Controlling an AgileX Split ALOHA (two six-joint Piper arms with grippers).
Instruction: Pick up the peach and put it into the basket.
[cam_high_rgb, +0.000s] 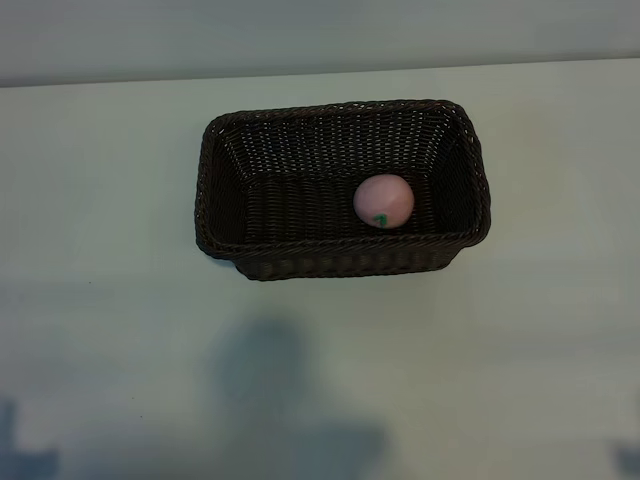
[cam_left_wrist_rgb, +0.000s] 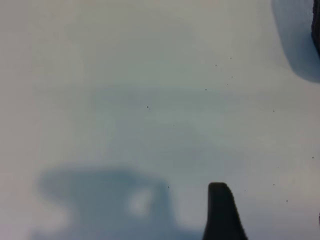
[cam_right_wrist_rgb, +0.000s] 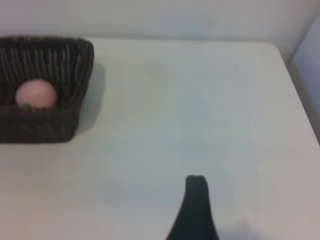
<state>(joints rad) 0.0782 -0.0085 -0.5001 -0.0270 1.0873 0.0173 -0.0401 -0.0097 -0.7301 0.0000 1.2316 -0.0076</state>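
Note:
The peach (cam_high_rgb: 384, 201), a small pale-pink ball with a green mark, lies inside the dark-brown woven basket (cam_high_rgb: 232, 190), towards its right end. The right wrist view shows the peach (cam_right_wrist_rgb: 35, 94) behind the basket's near wall (cam_right_wrist_rgb: 40, 127), far from my right gripper. Only one dark fingertip (cam_right_wrist_rgb: 196, 187) of that gripper shows, over bare table with nothing against it. My left gripper also shows a single fingertip (cam_left_wrist_rgb: 219, 196) above bare table, holding nothing. Neither gripper appears in the exterior view.
The basket stands mid-table, nearer the back edge (cam_high_rgb: 320, 72). The white tabletop (cam_high_rgb: 320, 360) spreads wide in front of it and on both sides. The table's right edge (cam_right_wrist_rgb: 300, 90) runs beside a wall. A dark shape (cam_left_wrist_rgb: 317, 30) sits at the left wrist view's border.

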